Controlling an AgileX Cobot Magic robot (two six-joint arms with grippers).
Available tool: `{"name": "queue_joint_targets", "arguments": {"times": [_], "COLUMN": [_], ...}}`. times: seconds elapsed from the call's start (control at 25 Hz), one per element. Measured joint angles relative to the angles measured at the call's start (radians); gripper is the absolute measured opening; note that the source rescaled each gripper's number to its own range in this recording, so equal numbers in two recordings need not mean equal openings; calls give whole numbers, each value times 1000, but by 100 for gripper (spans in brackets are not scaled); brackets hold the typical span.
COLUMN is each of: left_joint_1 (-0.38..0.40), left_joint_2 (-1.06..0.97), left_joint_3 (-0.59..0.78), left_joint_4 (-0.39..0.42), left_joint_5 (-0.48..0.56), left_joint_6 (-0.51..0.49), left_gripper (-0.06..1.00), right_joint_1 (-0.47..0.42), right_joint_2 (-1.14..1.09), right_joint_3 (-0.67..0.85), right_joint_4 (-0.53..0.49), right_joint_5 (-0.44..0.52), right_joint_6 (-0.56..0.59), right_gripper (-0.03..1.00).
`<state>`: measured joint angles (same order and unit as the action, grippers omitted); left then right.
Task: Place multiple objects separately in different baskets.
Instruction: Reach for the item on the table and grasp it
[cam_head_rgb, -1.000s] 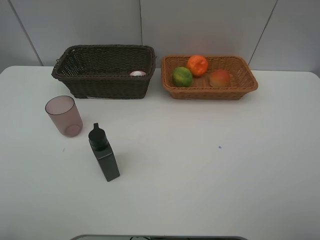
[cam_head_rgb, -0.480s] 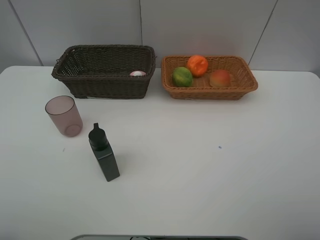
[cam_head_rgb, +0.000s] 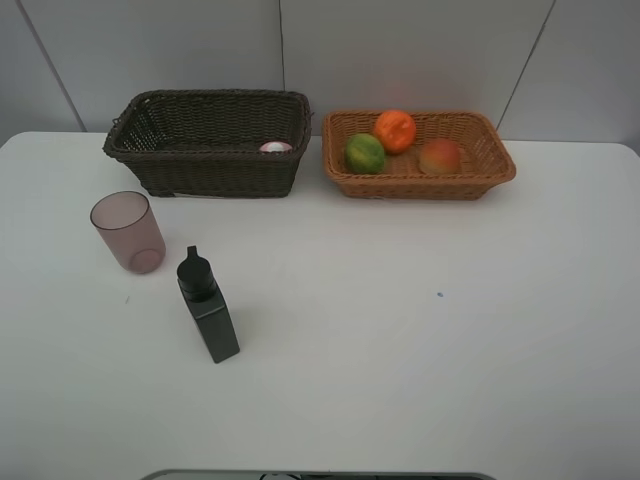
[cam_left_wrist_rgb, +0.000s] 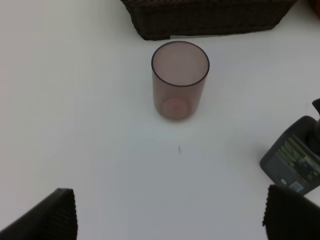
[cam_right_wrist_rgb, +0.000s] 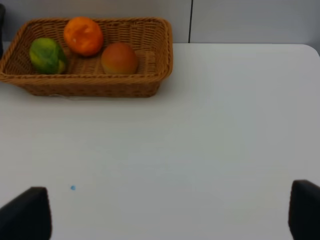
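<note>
Nothing has moved since earlier. Cup (cam_left_wrist_rgb: 180, 80): translucent pinkish, upright on table (cam_head_rgb: 420, 340), near dark basket (cam_head_rgb: 205, 170) but apart from it, black bottle (cam_head_rgb: 208, 310) close by. Probably light, stiff, slick; take across mid-wall, squeezing gently. Left gripper (cam_left_wrist_rgb: 169, 215) spread, empty; right gripper (cam_right_wrist_rgb: 165, 212) likewise spread, empty.

The left tool (cam_left_wrist_rgb: 167, 215) has black fingers (cam_left_wrist_rgb: 47, 217) with ribbed edges; the right tool (cam_right_wrist_rgb: 165, 212) is black too.
</note>
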<state>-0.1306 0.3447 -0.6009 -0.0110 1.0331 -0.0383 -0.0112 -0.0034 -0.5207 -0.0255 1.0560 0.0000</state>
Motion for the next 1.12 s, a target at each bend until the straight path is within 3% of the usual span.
{"name": "queue_joint_targets", "arguments": {"times": [0.32, 0.56, 0.84, 1.12], "left_joint_1": [0, 0, 0, 0], "left_joint_2": [343, 629, 928, 1148], "left_joint_3": [-111, -254, -385, -430], "left_joint_4": [6, 11, 88, 91], "left_joint_5": [-19, 34, 52, -41], "left_joint_6": [0, -6, -81, -84], "left_gripper": [96, 96, 96, 96], "right_joint_1": [0, 0, 0, 0], "right_joint_2": [0, 0, 0, 0], "right_joint_3": [0, 0, 0, 0], "right_joint_4": [0, 0, 0, 0], "right_joint_5": [0, 0, 0, 0], "right_joint_6": [0, 0, 0, 0], "right_gripper": [100, 100, 100, 100]}}
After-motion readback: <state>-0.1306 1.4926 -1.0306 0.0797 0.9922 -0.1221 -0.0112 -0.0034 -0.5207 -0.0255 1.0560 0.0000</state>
